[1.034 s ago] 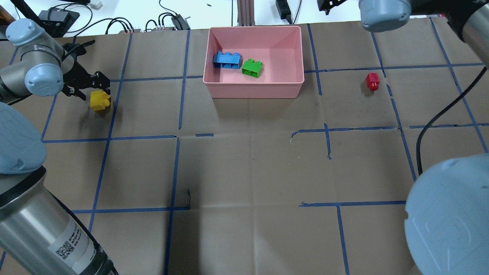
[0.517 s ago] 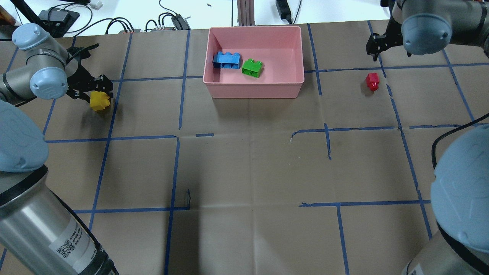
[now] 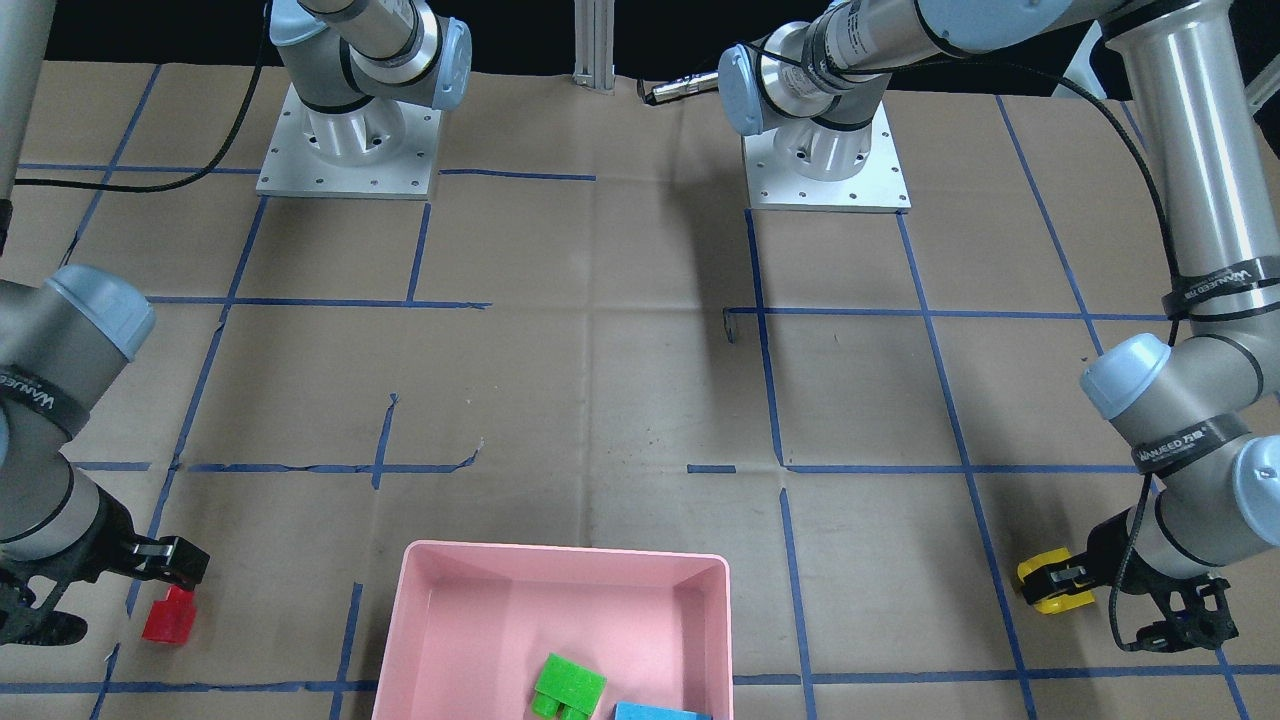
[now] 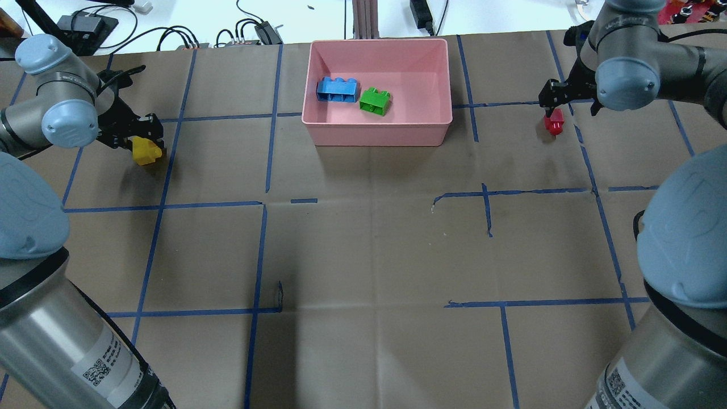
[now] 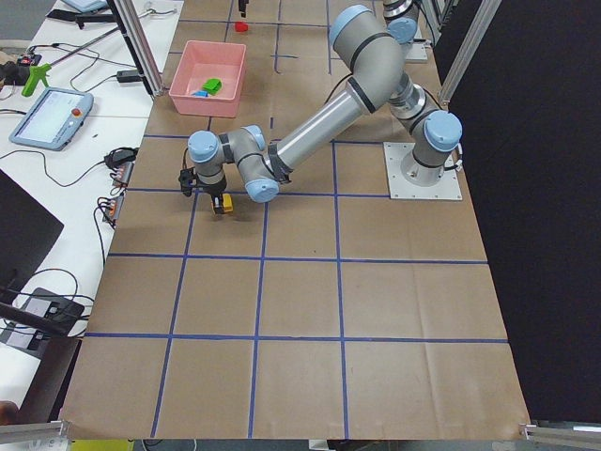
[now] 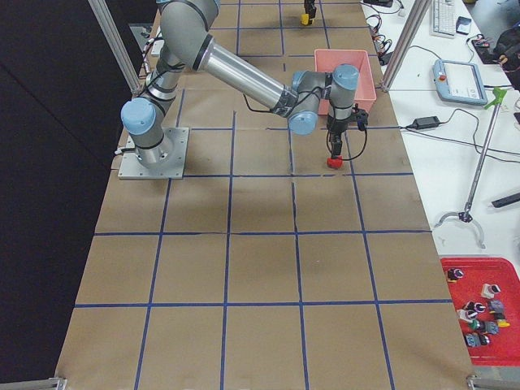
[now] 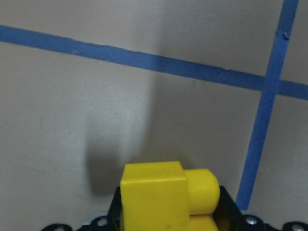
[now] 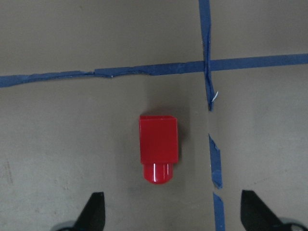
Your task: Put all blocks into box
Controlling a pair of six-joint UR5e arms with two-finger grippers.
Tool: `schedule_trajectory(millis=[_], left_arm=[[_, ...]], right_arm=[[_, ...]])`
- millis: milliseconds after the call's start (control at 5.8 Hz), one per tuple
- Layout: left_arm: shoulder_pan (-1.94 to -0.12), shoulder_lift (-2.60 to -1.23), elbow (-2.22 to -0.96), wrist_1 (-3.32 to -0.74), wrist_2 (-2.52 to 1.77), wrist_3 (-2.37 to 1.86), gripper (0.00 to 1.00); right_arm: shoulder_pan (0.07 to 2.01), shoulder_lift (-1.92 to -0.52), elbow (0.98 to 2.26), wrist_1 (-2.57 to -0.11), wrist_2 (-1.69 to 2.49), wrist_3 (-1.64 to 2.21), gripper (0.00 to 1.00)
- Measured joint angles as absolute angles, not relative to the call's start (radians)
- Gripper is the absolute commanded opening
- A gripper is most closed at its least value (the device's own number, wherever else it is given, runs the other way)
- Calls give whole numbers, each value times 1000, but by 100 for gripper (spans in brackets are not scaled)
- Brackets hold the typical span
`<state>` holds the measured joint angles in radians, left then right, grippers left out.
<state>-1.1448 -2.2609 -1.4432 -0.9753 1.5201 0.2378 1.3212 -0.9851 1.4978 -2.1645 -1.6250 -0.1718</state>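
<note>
Two of the four blocks are already in: the blue block (image 4: 338,90) and the green block (image 4: 375,101) lie side by side inside the pink box (image 4: 377,124). The step in hand appears to be picking up the last two, one per arm.

The left end effector (image 4: 145,140) is closed around the yellow block (image 4: 146,153). In the left wrist view the block sits clamped between the fingers, with its shadow on the surface (image 4: 369,255) beyond. Whether it is clear of the surface cannot be told. The right end effector (image 8: 173,214) hangs wide apart directly over the red block (image 8: 159,144), which lies on its side just ahead of the gap between the fingertips and beside a crossing of blue tape (image 8: 206,62).

The box lies between the two end effectors, well apart from each. The left one probably needs to lift and carry inward over the rim before letting go. The right one needs to drop straight down so its fingers straddle the small red block, then close. The block is narrow, so centring matters.

A black band (image 3: 1215,281) on the left arm carries white lettering that looks like "WANUEED". A label (image 4: 97,370) with a QR code sits on the same arm, its text too small to read.
</note>
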Motion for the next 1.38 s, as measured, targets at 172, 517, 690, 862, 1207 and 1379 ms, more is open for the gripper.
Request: schedule_trajectory(millis=[172, 517, 690, 862, 1207, 1379], left_arm=[[-1146, -2248, -1428, -980, 1519, 238, 27], [-1179, -2194, -1361, -1020, 1516, 239, 27], [-1239, -2178, -1282, -1097, 1518, 235, 27], [-1310, -2180, -1182, -1194, 1517, 206, 27], [-1491, -2208, -1049, -1292, 1512, 101, 27], [-1581, -2239, -1004, -1295, 1508, 24, 27]], right_arm=[[1319, -946, 1467, -2166, -1615, -173, 98], [1322, -889, 1426, -2166, -1618, -174, 98], [1323, -879, 1425, -2166, -1619, -174, 83], [1324, -876, 1426, -2165, -1620, -173, 49], [1325, -878, 1428, -2160, -1615, -170, 10], [1324, -882, 1430, -2155, -1613, -170, 5]])
